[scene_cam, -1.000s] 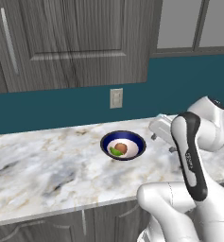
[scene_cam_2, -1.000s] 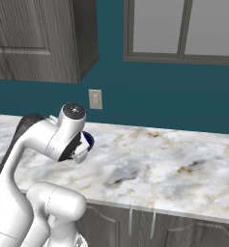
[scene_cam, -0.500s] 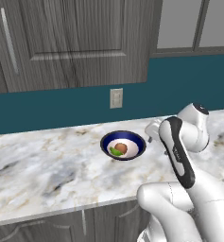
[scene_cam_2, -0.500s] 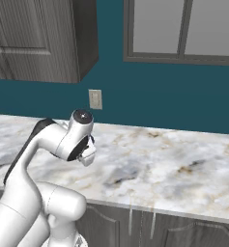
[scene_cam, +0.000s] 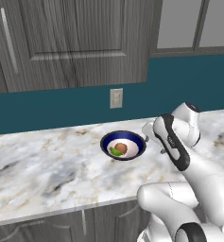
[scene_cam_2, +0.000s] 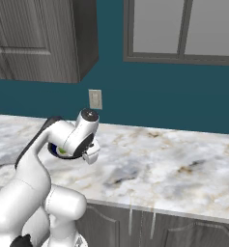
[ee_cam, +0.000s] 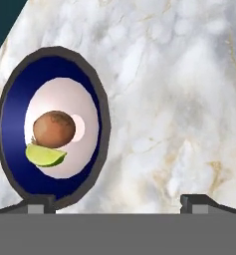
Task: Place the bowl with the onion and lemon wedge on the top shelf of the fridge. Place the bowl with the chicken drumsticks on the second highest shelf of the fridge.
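The bowl with the onion and lemon wedge (scene_cam: 132,139) is dark blue with a white inside and stands on the marble counter (scene_cam: 38,165). In it lie the brown onion (scene_cam: 121,148) and the green-yellow lemon wedge (scene_cam: 116,152). In the hand view the bowl (ee_cam: 55,69) sits at the left, holding the onion (ee_cam: 54,129) and the wedge (ee_cam: 45,155). My gripper (ee_cam: 117,201) is open just right of the bowl, with bare counter between its fingers. One fingertip (ee_cam: 40,201) is at the bowl's rim. In the right base view the arm hides most of the bowl (scene_cam_2: 60,151). The fridge and the bowl with the chicken drumsticks are out of view.
Dark wood upper cabinets (scene_cam: 75,42) hang over the counter, and a window is to the right. A wall outlet (scene_cam: 116,98) sits on the teal backsplash behind the bowl. The marble runs wide to the right (scene_cam_2: 174,164).
The arm has swung a little to the right and the hand has come lower beside the bowl. The bowl has not moved and the gripper has stayed open.
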### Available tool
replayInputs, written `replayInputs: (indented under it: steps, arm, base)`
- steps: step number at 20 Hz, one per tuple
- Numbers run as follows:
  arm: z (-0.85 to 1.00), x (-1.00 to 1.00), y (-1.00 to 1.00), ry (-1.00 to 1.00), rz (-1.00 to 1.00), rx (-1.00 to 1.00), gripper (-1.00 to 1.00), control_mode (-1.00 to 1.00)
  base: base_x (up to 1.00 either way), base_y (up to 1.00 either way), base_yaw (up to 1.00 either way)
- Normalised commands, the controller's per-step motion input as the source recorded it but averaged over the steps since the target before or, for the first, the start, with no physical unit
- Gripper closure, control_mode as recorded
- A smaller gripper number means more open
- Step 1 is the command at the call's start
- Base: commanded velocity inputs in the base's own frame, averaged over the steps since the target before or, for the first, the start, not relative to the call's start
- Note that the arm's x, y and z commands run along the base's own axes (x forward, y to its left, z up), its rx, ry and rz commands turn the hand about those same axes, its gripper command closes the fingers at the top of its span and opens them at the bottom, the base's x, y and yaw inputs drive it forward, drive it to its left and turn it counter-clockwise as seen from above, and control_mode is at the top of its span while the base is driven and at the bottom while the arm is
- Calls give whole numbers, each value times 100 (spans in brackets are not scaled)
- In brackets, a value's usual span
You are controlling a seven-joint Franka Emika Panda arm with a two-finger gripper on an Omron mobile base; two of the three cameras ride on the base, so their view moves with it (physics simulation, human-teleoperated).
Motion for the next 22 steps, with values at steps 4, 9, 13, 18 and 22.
replayInputs:
  steps: [4, 9, 13, 18, 22]
  arm:
    - [-34, 35, 1, 1, 0, 0, -100, -100]
    - [-48, 33, 2, 2, 0, 0, -100, -100]
    - [-30, 39, 13, 0, 0, 0, -100, -100]
    - [-23, 38, 4, 1, 0, 0, -100, -100]
    - [-35, 29, 0, 1, 0, 0, -100, -100]
  base:
    - [0, 0, 0]
    - [0, 0, 0]
    - [0, 0, 0]
    - [0, 0, 0]
    - [0, 0, 0]
